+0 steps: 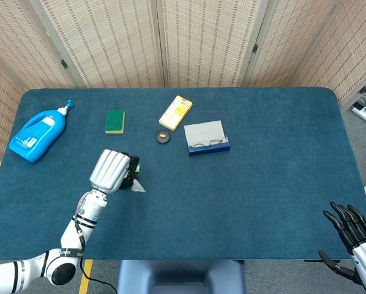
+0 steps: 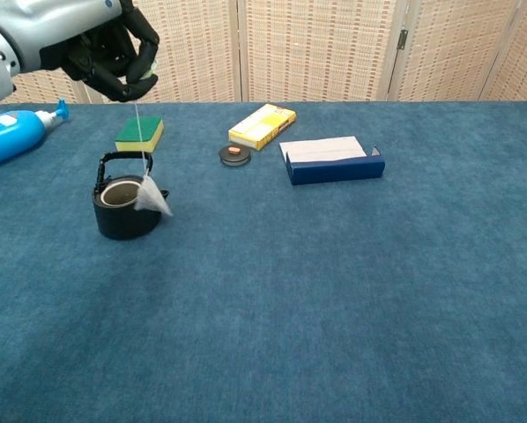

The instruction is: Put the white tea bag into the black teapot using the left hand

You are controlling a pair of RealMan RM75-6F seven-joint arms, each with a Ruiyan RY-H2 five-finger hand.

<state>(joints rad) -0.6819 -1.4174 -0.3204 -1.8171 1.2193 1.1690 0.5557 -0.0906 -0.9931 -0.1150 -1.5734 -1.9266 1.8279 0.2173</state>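
Observation:
My left hand point(image 2: 96, 44) is raised high above the table and pinches the tag end of a thin string. The white tea bag point(image 2: 152, 198) hangs from that string, just at the right rim of the black teapot point(image 2: 120, 211). The teapot stands upright with its lid off and its handle up. In the head view the left hand point(image 1: 111, 171) covers most of the teapot, and the tea bag point(image 1: 137, 187) shows just to its right. My right hand point(image 1: 354, 236) is at the bottom right corner, off the table, fingers spread and holding nothing.
A small round black lid point(image 2: 234, 154) lies right of the teapot. Behind are a green sponge point(image 2: 139, 134), a yellow box point(image 2: 262, 125), a blue-edged case point(image 2: 332, 159) and a blue bottle point(image 2: 12, 139) at far left. Blue cloth covers the table point(image 2: 352, 291).

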